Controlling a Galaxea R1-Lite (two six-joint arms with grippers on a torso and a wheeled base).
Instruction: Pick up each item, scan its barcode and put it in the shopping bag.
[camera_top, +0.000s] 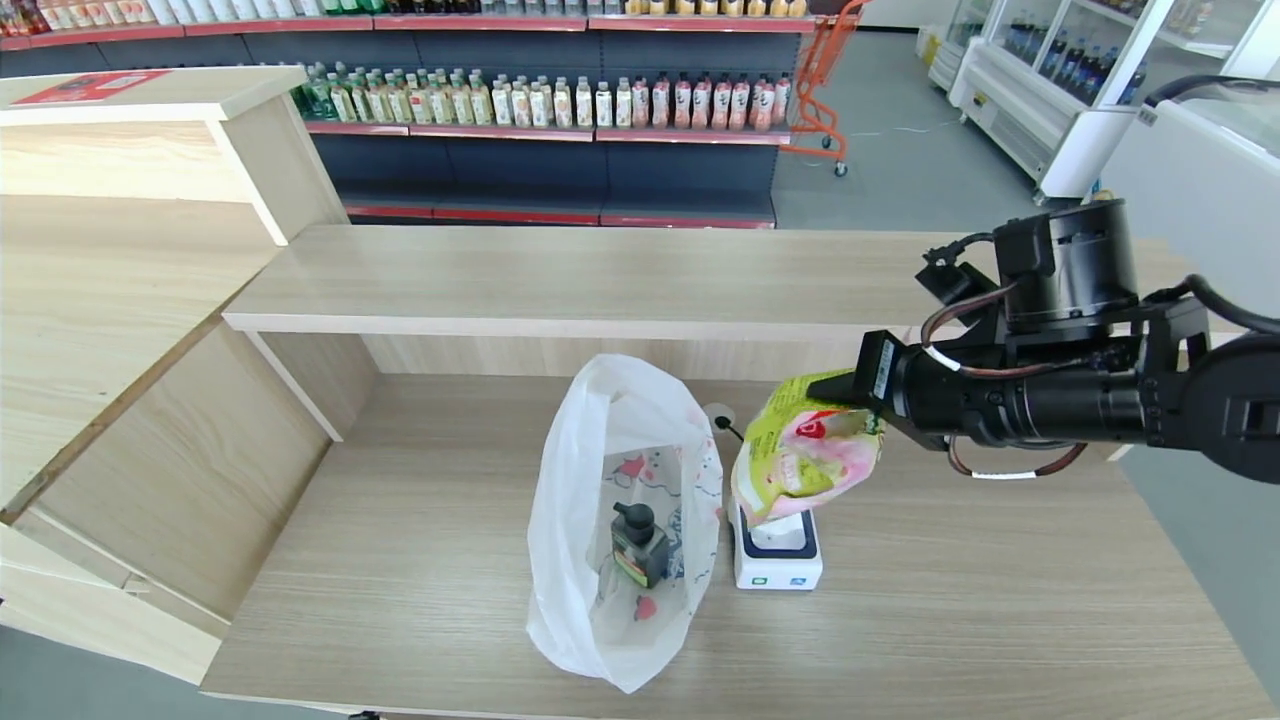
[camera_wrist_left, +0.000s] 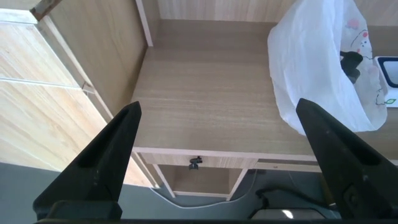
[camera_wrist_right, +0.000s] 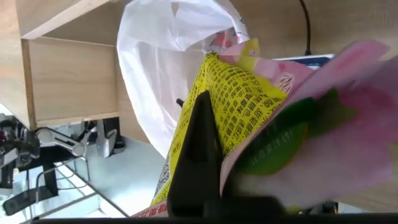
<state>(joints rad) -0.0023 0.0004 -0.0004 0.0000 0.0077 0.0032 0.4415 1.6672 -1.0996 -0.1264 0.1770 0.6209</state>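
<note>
pretty clearly a supermarket tbh. long shelves (camera_top: 500, 132) packed with rows of bottled drinks (camera_top: 640, 102) can be seen at the back, an orange shopping cart (camera_top: 822, 70) is parked at the aisle end, glass-fronted chillers (camera_top: 1030, 110) are lined up on the right, and a barcode scanner (camera_top: 778, 560) is set on a wooden checkout counter (camera_top: 950, 600).

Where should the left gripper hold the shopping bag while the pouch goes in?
Probably the left rim of the shopping bag, coming from above on the robot's left with the open left gripper. The film stands loose there, mouth facing up; its right side is crowded by the scanner and the pouch in the right gripper.
</note>
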